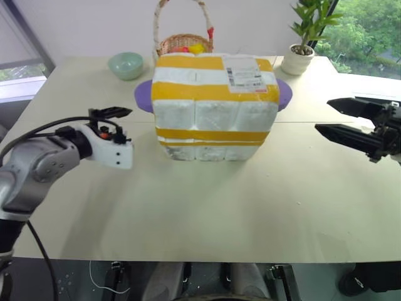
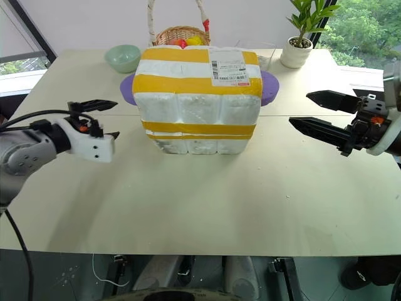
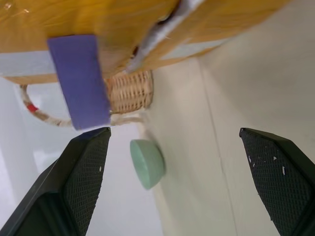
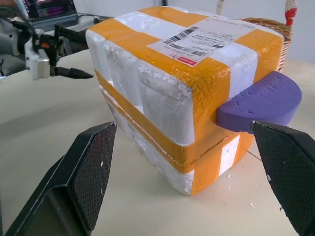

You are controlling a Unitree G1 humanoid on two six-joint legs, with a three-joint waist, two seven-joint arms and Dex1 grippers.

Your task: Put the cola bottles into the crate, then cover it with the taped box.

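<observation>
Taped box (image 1: pixel 215 106) sits mid-table in the head view, left gripper (image 1: pixel 113 122) and right gripper (image 1: pixel 341 119) spread wide on either side, grasping nothing. Left wrist view: wicker basket (image 3: pixel 129 91) and green bowl (image 3: pixel 147 162) beyond the box. Right wrist view: box close between released fingers (image 4: pixel 93 172).

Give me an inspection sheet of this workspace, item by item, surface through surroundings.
Surface: beige table, small white crumbs.
Job's things: taped box sits on the table; no crate or bottles in view.
Clutter: wicker basket, green bowl, potted plant behind the box.
Grippers: left gripper open, clear of the box; right gripper open, empty.
Cables: black cable along the left arm.
Surroundings: window, trees outside.
</observation>
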